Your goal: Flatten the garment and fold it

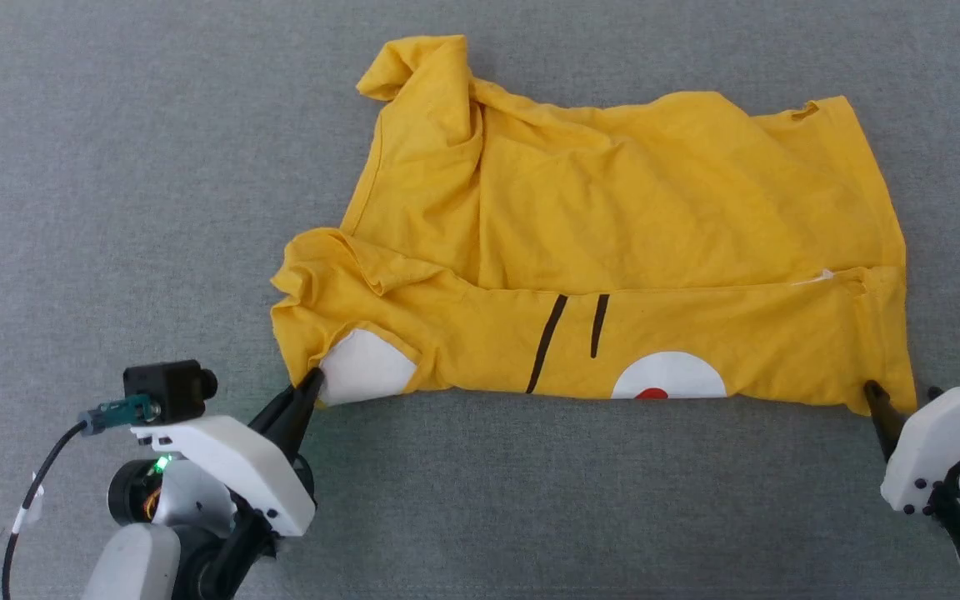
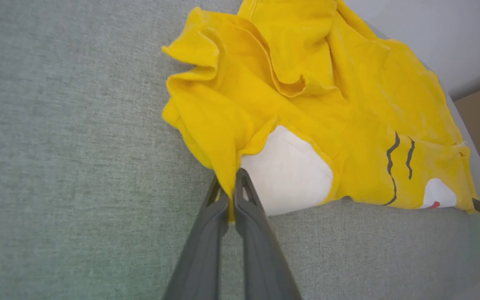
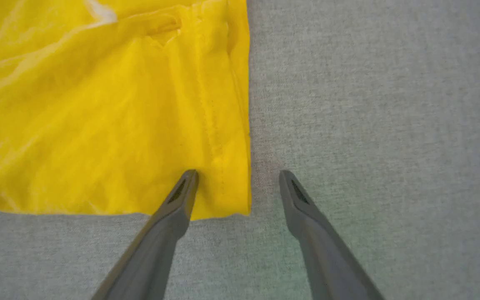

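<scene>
Garment (image 1: 613,233) lies wrinkled and part-folded mid-bench (image 1: 113,167), with a white patch (image 1: 367,367) and two black lines (image 1: 547,342) on its near strip. Our left gripper (image 1: 311,385) is pinched tight on the near left corner, beside that patch. Our right gripper (image 3: 238,173) stands wide astride the near right corner — one finger (image 3: 181,191) over cloth, the other over bare bench.

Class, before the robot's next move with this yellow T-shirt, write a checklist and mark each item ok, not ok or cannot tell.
1. Left gripper shut on the T-shirt's near left corner: ok.
2. Right gripper shut on the near right corner: not ok, open astride that corner.
3. T-shirt lying flat: not ok, bunched and wrinkled at its left.
4. Left grip holds both cloth layers: cannot tell.
</scene>
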